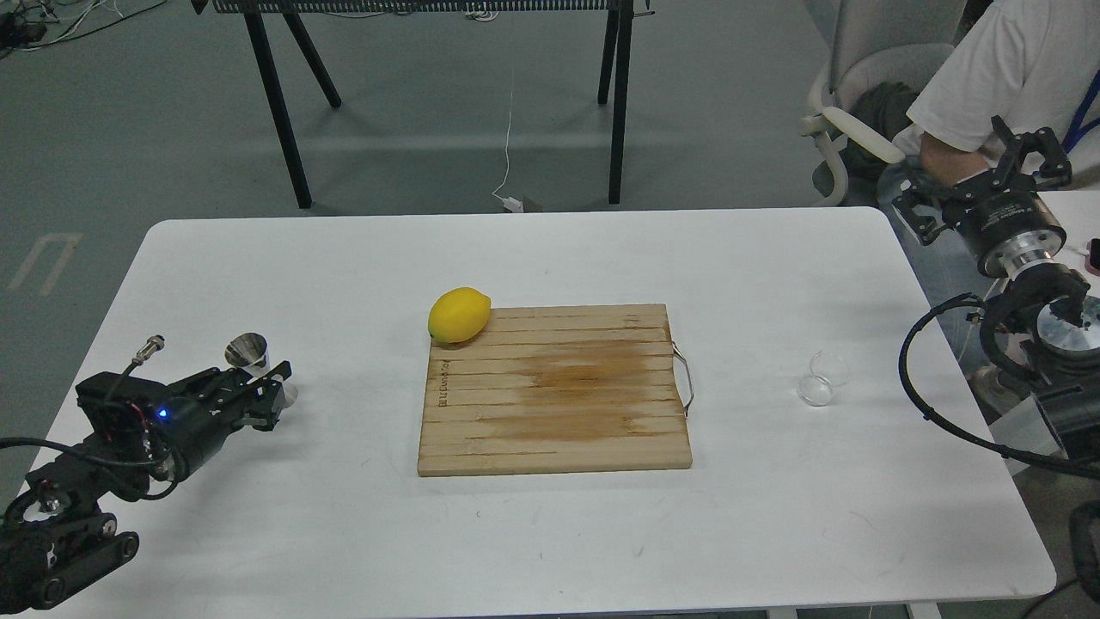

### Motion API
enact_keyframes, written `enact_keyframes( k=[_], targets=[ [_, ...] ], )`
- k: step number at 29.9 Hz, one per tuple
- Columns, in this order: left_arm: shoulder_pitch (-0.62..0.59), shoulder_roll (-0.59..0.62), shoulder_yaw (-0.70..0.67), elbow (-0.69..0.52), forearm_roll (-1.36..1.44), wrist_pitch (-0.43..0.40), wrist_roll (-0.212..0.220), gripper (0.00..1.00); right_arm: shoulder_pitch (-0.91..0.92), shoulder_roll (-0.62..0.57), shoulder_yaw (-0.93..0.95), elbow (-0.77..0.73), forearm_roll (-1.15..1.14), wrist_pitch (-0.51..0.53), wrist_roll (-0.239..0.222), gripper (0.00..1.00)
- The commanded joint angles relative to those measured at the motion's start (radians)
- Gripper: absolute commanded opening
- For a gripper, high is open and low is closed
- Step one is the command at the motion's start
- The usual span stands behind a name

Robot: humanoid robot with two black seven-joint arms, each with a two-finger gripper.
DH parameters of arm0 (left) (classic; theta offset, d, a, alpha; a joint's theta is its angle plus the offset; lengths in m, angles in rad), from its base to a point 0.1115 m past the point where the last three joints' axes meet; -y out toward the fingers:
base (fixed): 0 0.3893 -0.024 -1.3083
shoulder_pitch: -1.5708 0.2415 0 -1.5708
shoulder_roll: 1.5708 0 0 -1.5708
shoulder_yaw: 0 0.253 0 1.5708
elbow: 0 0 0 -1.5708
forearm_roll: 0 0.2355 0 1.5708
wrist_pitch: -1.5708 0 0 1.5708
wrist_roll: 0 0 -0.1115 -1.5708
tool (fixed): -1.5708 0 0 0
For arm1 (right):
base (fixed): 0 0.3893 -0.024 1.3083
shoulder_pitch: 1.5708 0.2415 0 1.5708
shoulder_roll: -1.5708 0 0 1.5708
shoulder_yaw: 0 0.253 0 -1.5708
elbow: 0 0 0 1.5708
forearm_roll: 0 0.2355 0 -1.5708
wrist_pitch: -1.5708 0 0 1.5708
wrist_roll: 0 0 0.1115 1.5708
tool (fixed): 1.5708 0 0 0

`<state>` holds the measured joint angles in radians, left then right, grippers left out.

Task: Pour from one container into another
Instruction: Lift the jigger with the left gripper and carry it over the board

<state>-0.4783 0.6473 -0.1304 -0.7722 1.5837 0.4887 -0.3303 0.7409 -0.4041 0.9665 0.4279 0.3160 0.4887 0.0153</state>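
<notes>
Steel jigger [250,358] stands upright, well to the left of the wooden board [554,389], w/ the left gripper [273,393] right at its waist. Its fingers [279,373] look a bit spread around the waist, but I can't tell if they touch. A bump here could tip the jigger over, bc it's tall & thin. Clear glass cup [821,379] stands upright well right of the board. Lemon [459,315] sits on the board's far left corner. Right gripper [982,180] hangs past the white surface [258,533], far right of the board, fingers spread, holding nothing.
</notes>
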Motion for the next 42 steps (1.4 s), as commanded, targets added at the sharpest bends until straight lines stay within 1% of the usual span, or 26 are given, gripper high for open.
enact_keyframes(
  k=[1, 3, 8, 9, 17, 20, 22, 27, 31, 33, 37, 42],
  targets=[
    [-0.002, 0.000, 0.002, 0.001, -0.001, 0.000, 0.004, 0.32, 0.000, -0.004, 0.000, 0.000, 0.000, 0.000, 0.000, 1.00],
    [0.000, 0.000, 0.002, 0.001, -0.001, 0.000, 0.004, 0.28, 0.000, -0.004, 0.000, 0.000, 0.000, 0.000, 0.000, 1.00],
    [0.003, 0.000, 0.003, -0.010, 0.002, 0.000, 0.002, 0.10, -0.003, -0.004, 0.001, -0.005, 0.000, 0.000, 0.000, 1.00],
    [0.003, 0.000, 0.003, -0.010, 0.002, 0.000, 0.002, 0.08, -0.003, -0.004, 0.001, -0.005, 0.000, 0.000, 0.002, 1.00],
    [-0.008, 0.015, -0.009, -0.024, 0.001, 0.000, -0.006, 0.07, 0.002, -0.001, 0.001, 0.000, 0.000, 0.000, 0.002, 1.00],
    [-0.052, 0.029, -0.006, -0.064, 0.001, 0.000, -0.006, 0.07, 0.005, -0.008, 0.006, 0.002, 0.000, 0.000, 0.002, 1.00],
    [-0.072, 0.049, -0.008, -0.117, 0.002, 0.000, -0.006, 0.07, 0.006, -0.012, 0.015, 0.002, 0.000, 0.000, 0.005, 1.00],
    [-0.215, 0.092, 0.000, -0.263, 0.036, 0.000, -0.003, 0.08, -0.001, -0.079, 0.041, 0.003, 0.005, 0.000, 0.006, 1.00],
    [-0.319, 0.080, -0.001, -0.291, 0.133, 0.000, -0.001, 0.07, -0.009, -0.122, 0.058, 0.003, 0.006, 0.000, 0.005, 1.00],
    [-0.383, 0.055, 0.000, -0.294, 0.186, -0.022, -0.001, 0.07, -0.012, -0.139, 0.058, 0.003, 0.006, 0.000, 0.005, 1.00],
    [-0.494, -0.073, 0.009, -0.263, 0.350, -0.099, -0.001, 0.06, -0.037, -0.154, 0.060, 0.003, 0.006, 0.000, 0.005, 1.00],
    [-0.499, -0.256, 0.012, -0.243, 0.508, -0.142, 0.004, 0.06, -0.049, -0.182, 0.060, 0.003, 0.008, 0.000, 0.006, 1.00]
  ],
)
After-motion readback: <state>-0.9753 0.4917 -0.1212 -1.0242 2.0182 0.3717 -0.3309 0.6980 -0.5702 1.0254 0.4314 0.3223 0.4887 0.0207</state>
